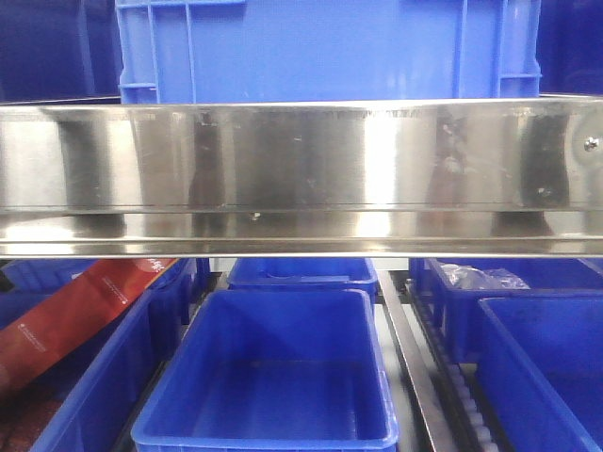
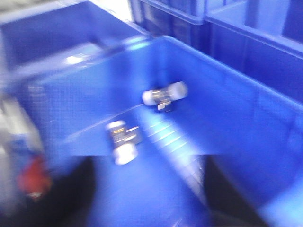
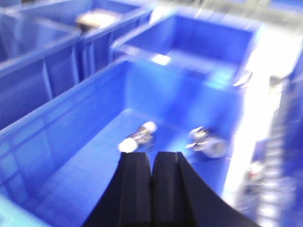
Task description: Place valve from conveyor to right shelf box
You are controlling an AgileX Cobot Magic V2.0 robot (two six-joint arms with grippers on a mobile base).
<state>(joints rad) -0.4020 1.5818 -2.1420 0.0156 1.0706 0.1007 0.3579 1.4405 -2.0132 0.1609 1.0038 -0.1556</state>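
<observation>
Two metal valves with white ends lie on the floor of a blue box in the blurred left wrist view: one valve near the far wall, the other valve closer. My left gripper hangs open above this floor, with nothing between its dark fingers. In the right wrist view the same kind of blue box holds a valve and a second valve. My right gripper is shut and empty just short of the nearer valve. The conveyor is out of view.
A polished steel shelf rail spans the front view, with a blue crate on top. Below stand several blue boxes: a middle box, a right box, and a box behind the right one holding a plastic bag. A red package leans at the left.
</observation>
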